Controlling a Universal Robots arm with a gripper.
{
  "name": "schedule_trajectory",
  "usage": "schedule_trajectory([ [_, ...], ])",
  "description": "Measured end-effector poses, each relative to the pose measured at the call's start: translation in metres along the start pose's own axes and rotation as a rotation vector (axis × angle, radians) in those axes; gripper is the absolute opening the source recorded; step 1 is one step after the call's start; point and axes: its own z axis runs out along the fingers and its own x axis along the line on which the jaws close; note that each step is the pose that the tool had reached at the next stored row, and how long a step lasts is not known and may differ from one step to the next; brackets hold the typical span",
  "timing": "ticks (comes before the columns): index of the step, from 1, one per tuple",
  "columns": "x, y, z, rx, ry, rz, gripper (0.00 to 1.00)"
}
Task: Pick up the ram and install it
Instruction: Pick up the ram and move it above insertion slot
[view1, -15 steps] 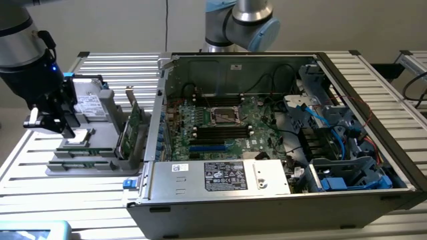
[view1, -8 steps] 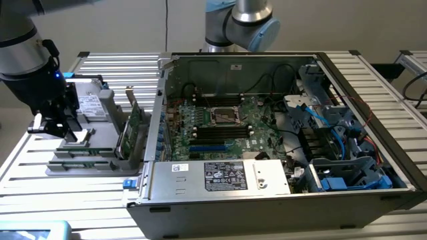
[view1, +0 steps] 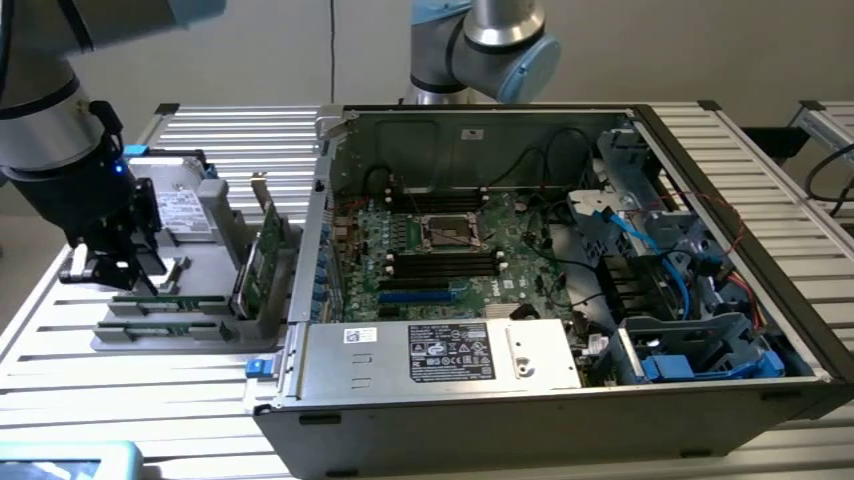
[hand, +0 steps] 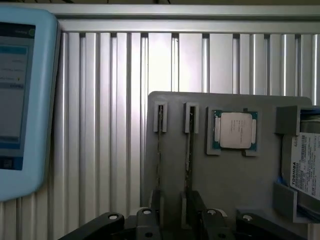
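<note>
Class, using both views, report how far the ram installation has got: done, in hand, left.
Done: nothing yet; both ram sticks stand in the grey tray. In hand: the gripper is low over them; it grips neither. Left: the lift and the seating; the motherboard's black slots look unfilled.

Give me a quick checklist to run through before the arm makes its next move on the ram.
1. Two ram sticks seated in the grey tray: ok.
2. gripper over the tray, by the sticks: ok.
3. A stick in the gripper's hold: no.
4. computer case open, motherboard exposed: ok.
5. memory slots free: ok.
</note>
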Motion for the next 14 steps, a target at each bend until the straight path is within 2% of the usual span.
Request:
schedule_trajectory([
  [7, 0.001, 0.0, 0.0128, -0.0002, 0.0006, 0.0, 0.36],
  [14, 0.001, 0.0001, 0.0214, -0.0015, 0.0008, 0.0, 0.36],
])
